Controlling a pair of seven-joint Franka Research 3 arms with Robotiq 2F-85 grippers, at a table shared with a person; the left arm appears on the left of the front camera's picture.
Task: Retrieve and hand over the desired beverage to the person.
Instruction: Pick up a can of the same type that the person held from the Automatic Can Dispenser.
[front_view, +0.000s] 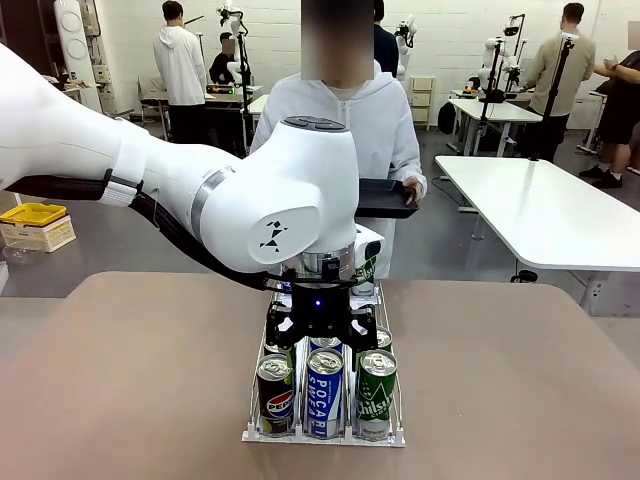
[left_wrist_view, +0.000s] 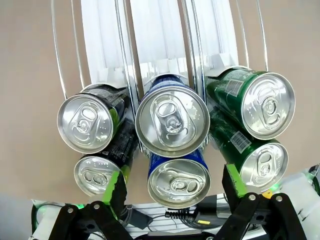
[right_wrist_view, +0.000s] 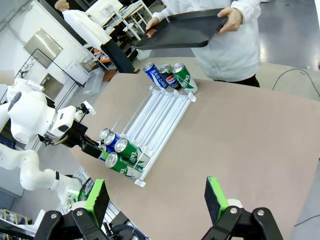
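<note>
Below left pincer (left_wrist_view: 173, 178), shiny cylindrical cans (left_wrist_view: 172, 120) in wire-railed rack (left_wrist_view: 155, 35)

Near end of the rack (front_view: 300, 438), mid-table: front row, left to right, Pepsi can (front_view: 275, 397), blue Pocari Sweat can (front_view: 325, 395), green can (front_view: 377, 395), tops up, with a second row (front_view: 384, 338) just behind. Three more cans (right_wrist_view: 170, 76) sit at the rack's far end. Person (front_view: 385, 120) in a white hoodie stands at the far side, holding a black tray (front_view: 390, 198) in both hands.

cans (left_wrist_view: 172, 120) packed close across three lanes, rack rails (left_wrist_view: 127, 75) between them (gaps tight). tops clear from above; open tabletop (right_wrist_view: 250, 130) both sides of rack (right_wrist_view: 159, 107).
</note>
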